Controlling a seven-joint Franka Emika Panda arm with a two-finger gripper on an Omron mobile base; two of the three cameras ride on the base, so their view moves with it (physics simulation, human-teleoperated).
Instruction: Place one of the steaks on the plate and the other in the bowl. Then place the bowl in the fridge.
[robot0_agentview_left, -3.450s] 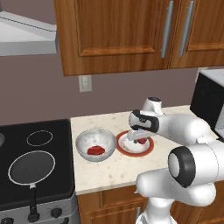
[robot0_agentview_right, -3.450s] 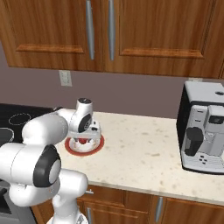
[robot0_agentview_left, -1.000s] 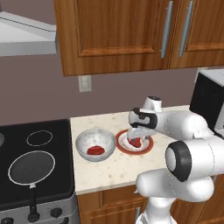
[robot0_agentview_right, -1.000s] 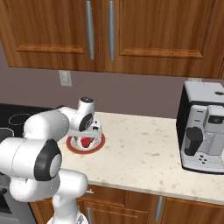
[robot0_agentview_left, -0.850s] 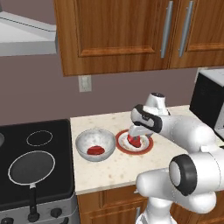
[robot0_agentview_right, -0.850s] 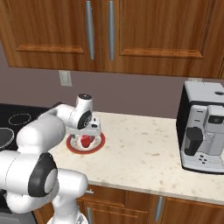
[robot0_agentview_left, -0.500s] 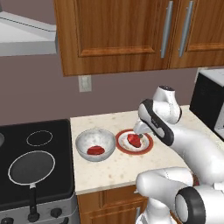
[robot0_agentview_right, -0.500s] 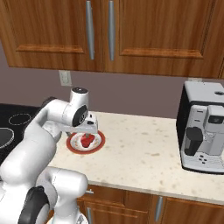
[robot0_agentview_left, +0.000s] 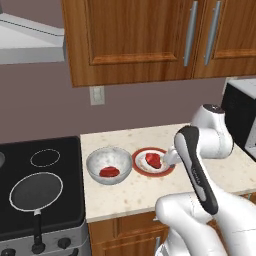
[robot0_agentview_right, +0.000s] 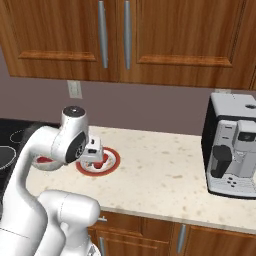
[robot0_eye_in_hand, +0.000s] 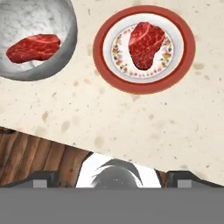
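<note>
The two-finger pincer (robot0_eye_in_hand: 112, 177) hangs spread wide and holds nothing, its dark finger tips (robot0_eye_in_hand: 41, 178) low in the hand view, above the front edge of the beige speckled stone worktop (robot0_eye_in_hand: 131, 122). Beyond it, one bright red raw steak (robot0_eye_in_hand: 146, 39) lies flat on the round red-rimmed plate with a white patterned centre (robot0_eye_in_hand: 144, 85). Just beside the plate, not touching it, the whitish-grey speckled bowl (robot0_eye_in_hand: 52, 65) holds the other red steak (robot0_eye_in_hand: 34, 47). Left of the bowl in the left base view, a dark frying pan (robot0_agentview_left: 35, 192) sits on the black stove (robot0_agentview_left: 60, 165).
</note>
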